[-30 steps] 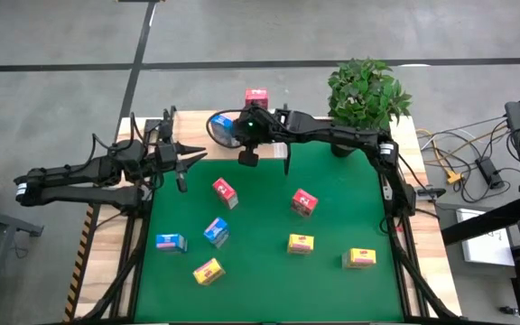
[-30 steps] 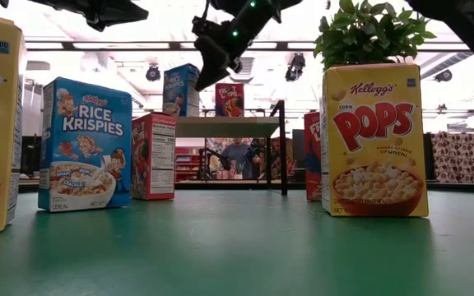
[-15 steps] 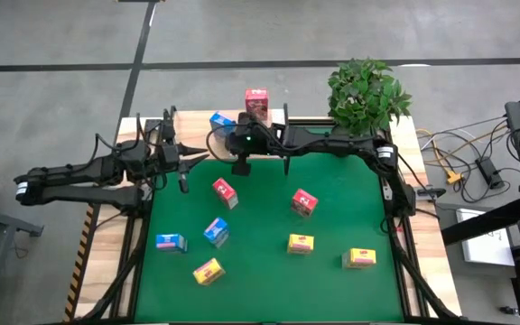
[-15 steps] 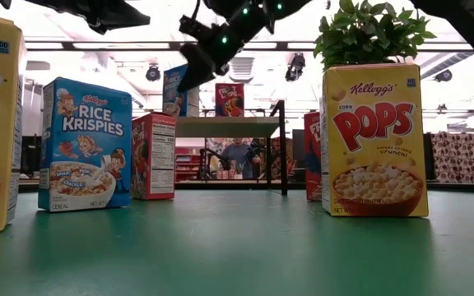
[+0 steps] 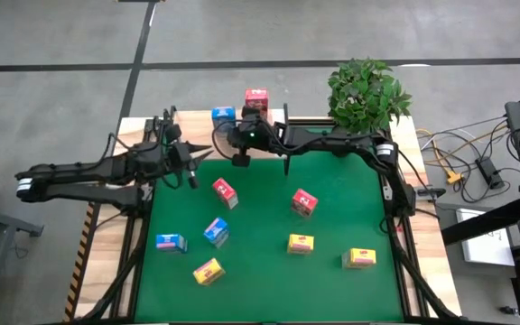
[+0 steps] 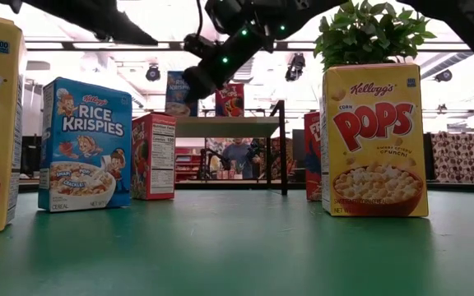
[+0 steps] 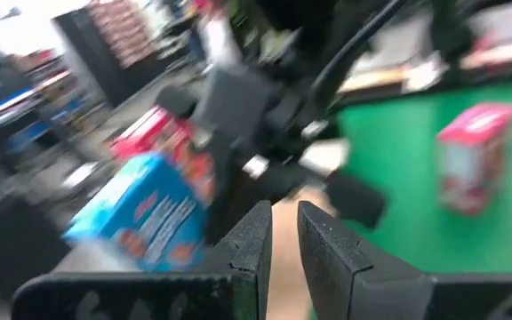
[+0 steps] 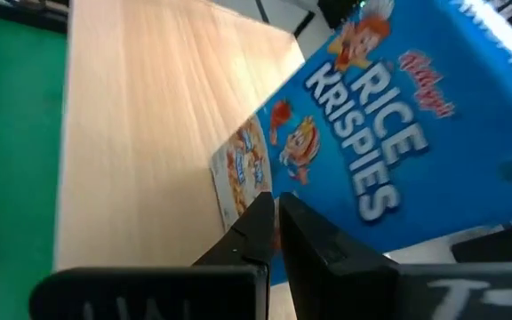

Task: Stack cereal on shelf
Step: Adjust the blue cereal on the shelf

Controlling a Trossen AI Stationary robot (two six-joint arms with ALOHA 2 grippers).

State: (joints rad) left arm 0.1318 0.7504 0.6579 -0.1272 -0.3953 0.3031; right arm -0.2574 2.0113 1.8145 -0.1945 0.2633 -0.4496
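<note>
A blue cereal box [image 5: 223, 115] stands upright on the light wooden shelf [image 5: 197, 132] at the table's far edge, next to a pink-red box [image 5: 255, 97]. It also shows in the right wrist view [image 8: 389, 133] and the low view [image 6: 178, 92]. My right gripper [image 5: 230, 130] is shut, and its tips [image 8: 274, 209] stand at this box's printed front. My left gripper [image 5: 201, 162] is shut and empty, in the air by the shelf's near left part. Several more boxes stand on the green mat [image 5: 260, 271]: two pink-red, two blue, three yellow. My right gripper's shut fingertips [image 8: 260, 218] come slanting from the table's right side at the lower part of the blue box's printed front [image 8: 247, 169]. Whether they touch it, I cannot tell. The box stands with its base on the shelf board [image 8: 140, 116].
A potted plant [image 5: 368, 90] stands at the far right corner. The shelf's black posts [image 6: 282, 148] rise at the mat's far edge. On the mat are pink-red boxes [image 5: 225, 191] [image 5: 304, 202], blue ones [image 5: 216, 232] [image 5: 170, 242] and yellow ones [image 5: 208, 271] [image 5: 301, 243] [image 5: 360, 258].
The blue box has gone from the shelf's near edge toward the far edge and now stands beside the pink-red box. My right gripper has moved a little toward the table's left. My left gripper has moved toward the table's right, closer to the shelf.
</note>
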